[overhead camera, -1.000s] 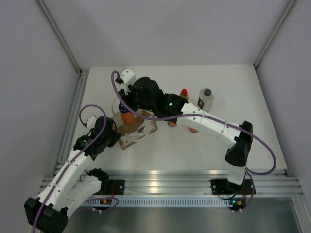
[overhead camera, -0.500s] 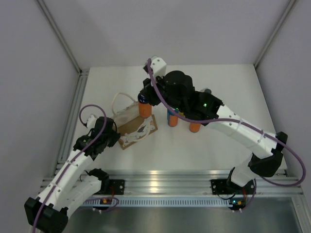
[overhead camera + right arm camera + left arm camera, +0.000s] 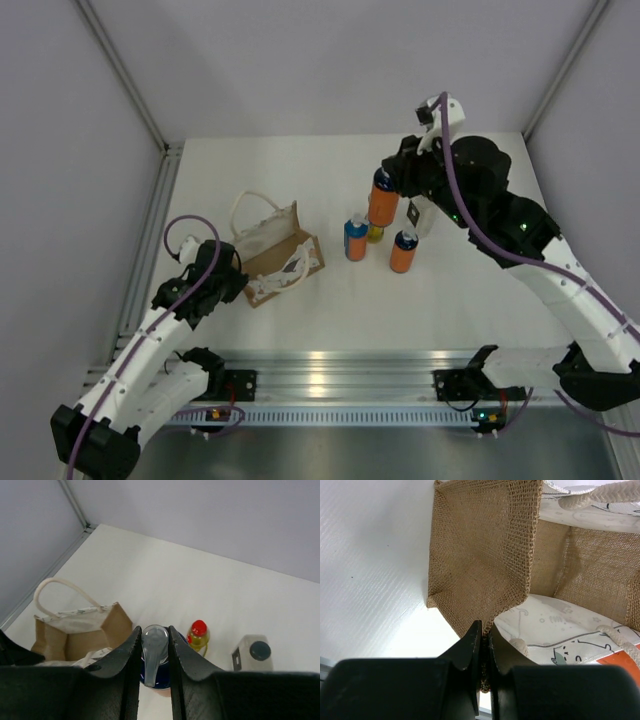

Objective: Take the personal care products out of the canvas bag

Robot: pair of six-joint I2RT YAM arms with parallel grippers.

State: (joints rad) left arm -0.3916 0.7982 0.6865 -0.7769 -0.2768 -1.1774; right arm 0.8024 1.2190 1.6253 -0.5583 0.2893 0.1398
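Lowering upright is advised for the orange bottle (image 3: pixel 383 205) grasped by the right claw (image 3: pixel 154 631); canvas bag (image 3: pixel 268 240) pinched by left claw (image 3: pixel 482 628).

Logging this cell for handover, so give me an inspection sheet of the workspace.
Surface: white table.
Job's things: canvas bag open at left; blue bottle, yellow bottle, orange bottle and whitish square bottle stand on the table; second orange bottle held aloft.
Clutter: nothing seen.
Grippers: left gripper shut on the bag's edge; right gripper shut on the second orange bottle.
Cables: purple cables along both arms.
Surroundings: pale walls, metal rail at near edge.
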